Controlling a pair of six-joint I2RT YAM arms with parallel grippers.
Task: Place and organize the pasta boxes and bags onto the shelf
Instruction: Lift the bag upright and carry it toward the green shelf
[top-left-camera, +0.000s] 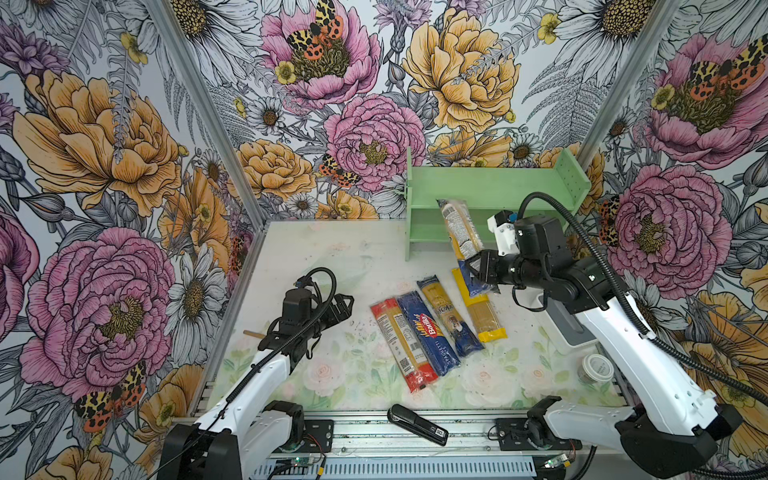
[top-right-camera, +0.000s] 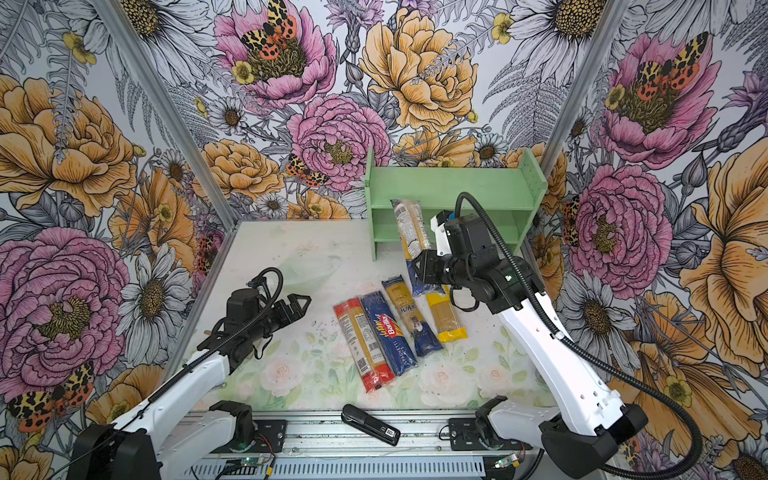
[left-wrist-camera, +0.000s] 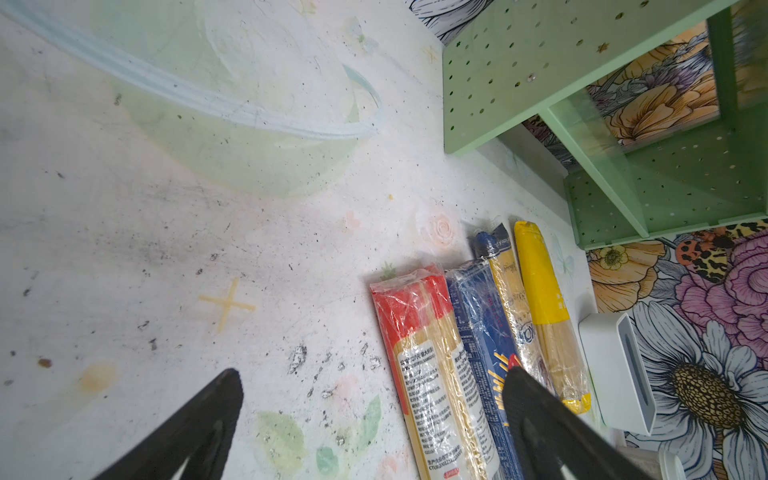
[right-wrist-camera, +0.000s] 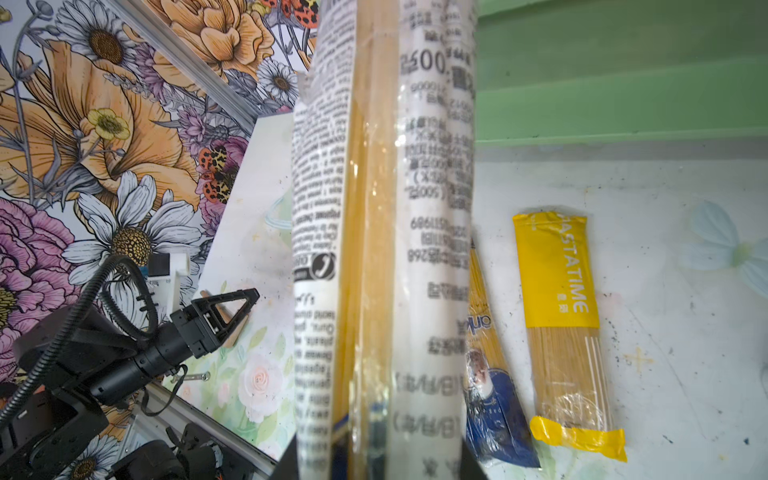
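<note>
Nearest, on the front rail, lay a long black stapler-like object (top-left-camera: 417, 424). Beyond it, on the pale flower-printed table top (top-left-camera: 332, 257), four long packs lay side by side, slanted alike: a red-ended clear spaghetti pack (top-left-camera: 400, 345), a dark blue Barilla spaghetti pack (top-left-camera: 428, 332), a blue-and-gold windowed spaghetti pack (top-left-camera: 449, 316) and a yellow-ended clear spaghetti pack (top-left-camera: 482, 311). To their left hovered the left gripper (top-left-camera: 344, 302), its black fingers (left-wrist-camera: 199, 419) spread apart above the table. Farther back, the right gripper (top-left-camera: 473, 270) was clamped on the fifth pack, a clear spaghetti pack with white printed labels and a dark-blue end (top-left-camera: 459, 226) (the print was blurred in the right wrist view). The fingers pinched it low, just above the dark-blue end, which stuck out below them over the far tip of the yellow-ended pack; whether the two touched could not be told. The long clear part rose tilted from the grip, its top end in front of the pale mint-green two-tier shelf (top-left-camera: 490, 187), which stood at the back of the table.
</note>
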